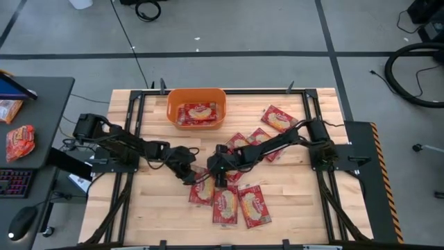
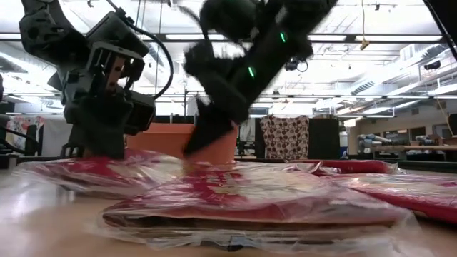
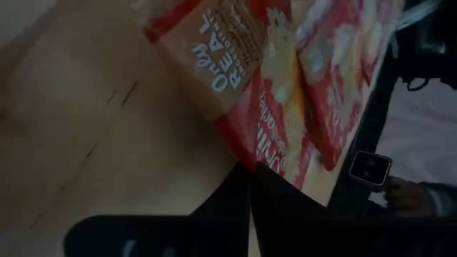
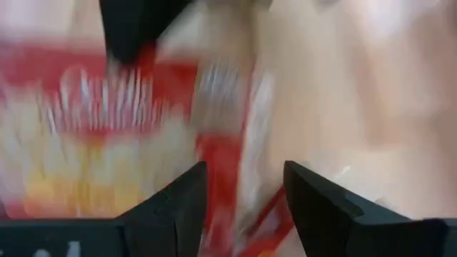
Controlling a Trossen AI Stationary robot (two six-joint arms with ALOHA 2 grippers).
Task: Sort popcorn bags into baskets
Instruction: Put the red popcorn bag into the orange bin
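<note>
Over the middle of the bench (image 1: 291, 194) both grippers meet above the near bags (image 1: 226, 201). Right gripper (image 1: 220, 177) has its jaws parted astride a bag edge; left gripper (image 1: 189, 173) looks closed, holding a bag by its corner. Far off sits the tub (image 1: 197, 94), bags inside.

The popcorn bags (image 1: 225, 205) at lower centre of the high view were red with cream-yellow oval labels. One in the left wrist view (image 3: 285, 78) bore white lettering on red and tan. The basket (image 1: 197, 93) at upper centre was orange. The table (image 1: 291, 201) was pale wood with black rails. Both arms were dark; one in the low view carried small green lights (image 2: 251, 71).
</note>
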